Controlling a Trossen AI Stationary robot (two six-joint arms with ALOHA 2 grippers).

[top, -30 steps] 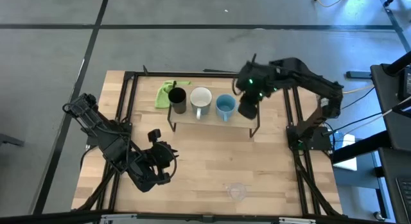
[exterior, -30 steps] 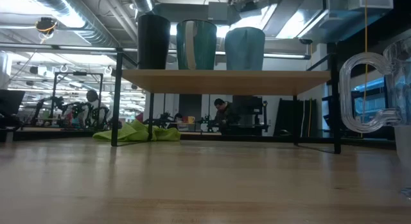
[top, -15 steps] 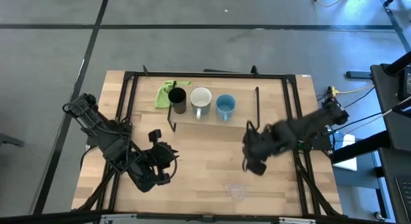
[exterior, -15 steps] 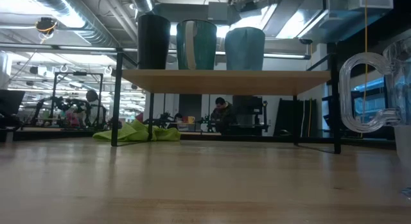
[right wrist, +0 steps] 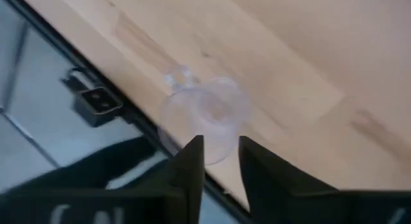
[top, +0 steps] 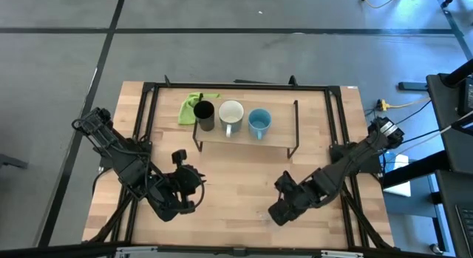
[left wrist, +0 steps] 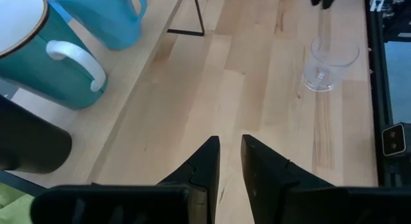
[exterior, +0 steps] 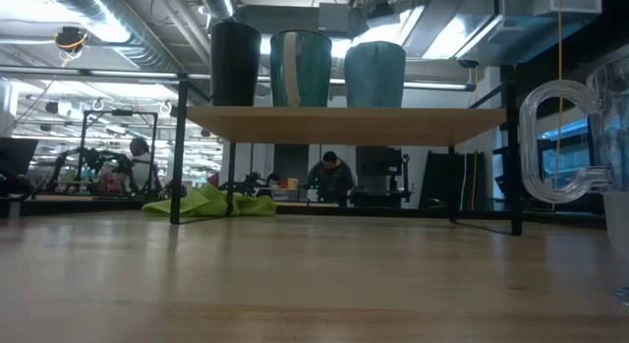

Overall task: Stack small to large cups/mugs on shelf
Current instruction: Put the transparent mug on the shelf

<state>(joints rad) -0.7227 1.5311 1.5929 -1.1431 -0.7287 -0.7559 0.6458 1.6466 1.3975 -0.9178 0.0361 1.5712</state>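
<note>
High view, shelf: the shelf (top: pixel 277 141) stands toward the far side of the counter (top: pixel 236 184), only its right end bare.
High view, cups: a black cup (top: pixel 205 114), a white mug (top: pixel 231 114) and a light blue mug (top: pixel 259 122) stand in a row from the shelf's left end to past its middle, black at the left end.
High view, cloth: a green cloth (top: pixel 191 106) lies on the counter behind the black cup.
High view, left hand: the left hand (top: pixel 191 190) sits well above the near left part of the counter, well apart from the shelf.
High view, right hand: the right hand (top: pixel 275 211) is down at the near right part of the counter, close to the front edge.
Low view, shelf: the three cups stand on top of the board; a person (exterior: pixel 330 176) shows in the room beyond, under it.
Low view, clear cup: the clear cup (exterior: pixel 565 137) fills the right edge, close to the camera.
Left wrist view, left hand: its two fingers (left wrist: pixel 204 166) stand a narrow gap apart with nothing between them; the clear cup stands upright on the counter far ahead, apart from the shelf.
Right wrist view, right hand: the fingers (right wrist: pixel 190 165) are slightly parted and hold nothing; the clear cup sits just beyond the tips, near the counter's edge.
</note>
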